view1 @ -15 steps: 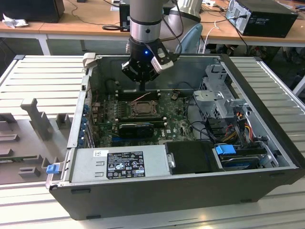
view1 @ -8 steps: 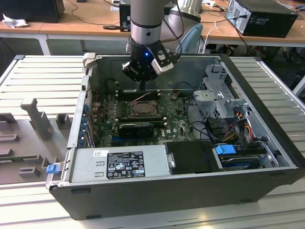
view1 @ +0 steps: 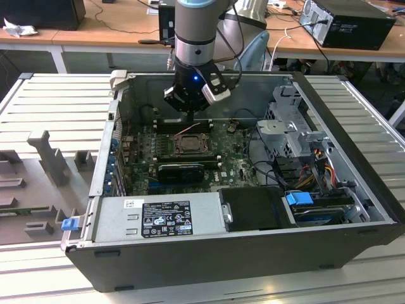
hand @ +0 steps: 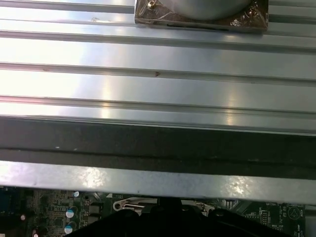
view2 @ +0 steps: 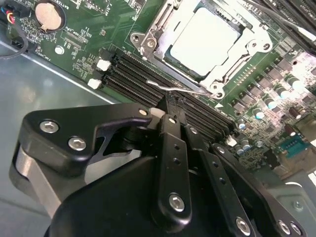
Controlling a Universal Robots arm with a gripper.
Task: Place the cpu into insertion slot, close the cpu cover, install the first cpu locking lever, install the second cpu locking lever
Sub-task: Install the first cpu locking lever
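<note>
Silver-grey cpu sits seated in the insertion slot, seen clearly in the second wrist view; the cpu cover lies closed down around it, its square window framing the chip. One thin locking lever runs along the socket edge nearest the fingers.

I see the gripper with its fingers drawn together, nothing between them, tips poised just beside that lever and over the black memory slots.

In the exterior view the arm comes down from the far side into the open computer case, with the gripper hanging just above the far edge of the socket.

Surroundings: black memory slots with a memory module just near-side of the socket; power supply along the near wall; drive cage and a bundle of coloured cables on the exterior view's right. A coin cell sits on the green motherboard.

Case rests on a ribbed metal table. Grey fixture blocks stand on the exterior view's left. First wrist view shows the case's dark wall with table ribs beyond.
</note>
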